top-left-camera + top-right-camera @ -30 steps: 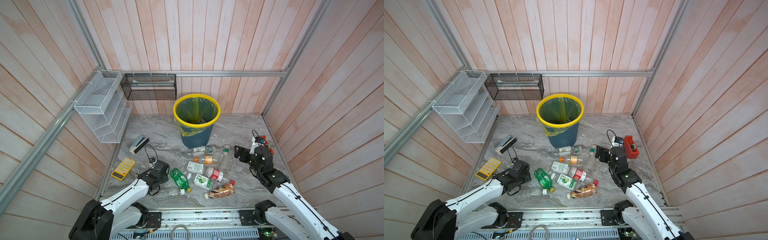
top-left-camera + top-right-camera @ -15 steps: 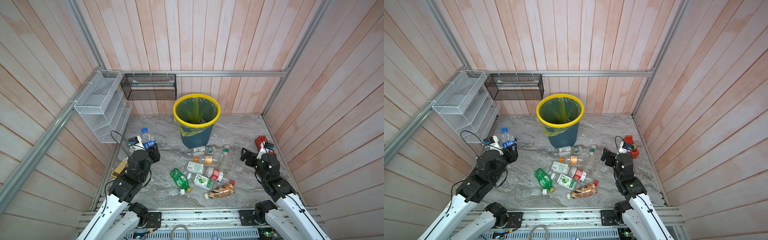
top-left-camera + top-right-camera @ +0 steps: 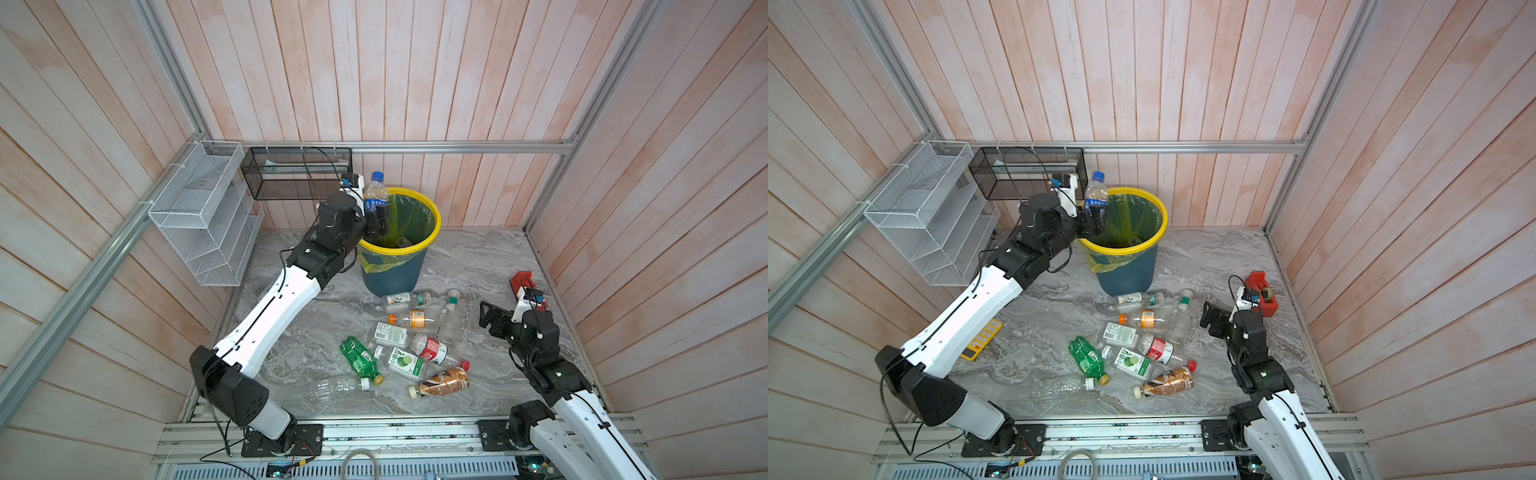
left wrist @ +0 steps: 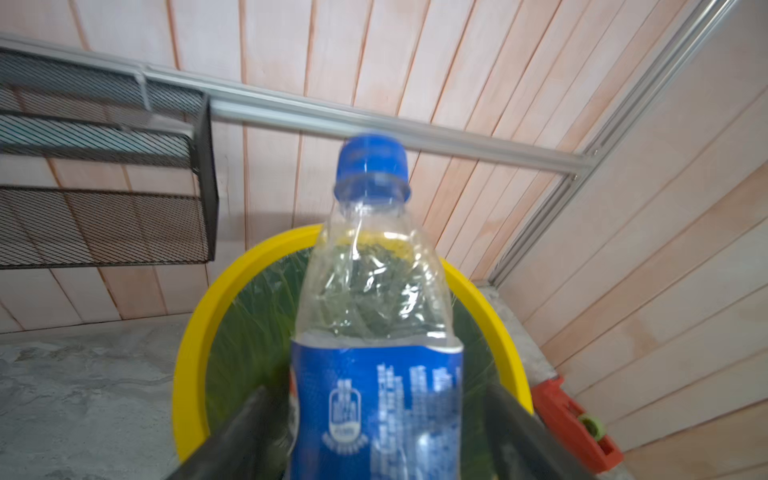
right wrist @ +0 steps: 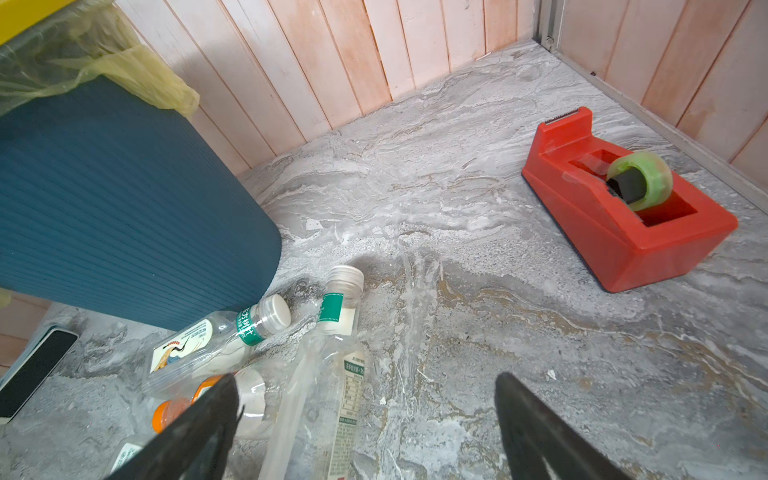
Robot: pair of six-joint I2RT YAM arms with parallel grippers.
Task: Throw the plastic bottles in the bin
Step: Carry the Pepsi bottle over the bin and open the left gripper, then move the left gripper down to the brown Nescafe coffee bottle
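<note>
Bottle (image 3: 375, 194) stands loose between the left gripper's (image 3: 381, 219) parted jaws at the bin's (image 3: 390, 274) nine o'clock. Nine more bottles (image 3: 432, 349) lie at its six. The right gripper (image 3: 488, 318) gapes empty.

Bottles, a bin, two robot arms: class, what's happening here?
The left tool is above the bin with a blue-capped bottle upright between its jaws, which stand wider than the bottle, so it seems to be dropping in. The right tool hovers open and empty beside the loose bottles on the table.
</note>
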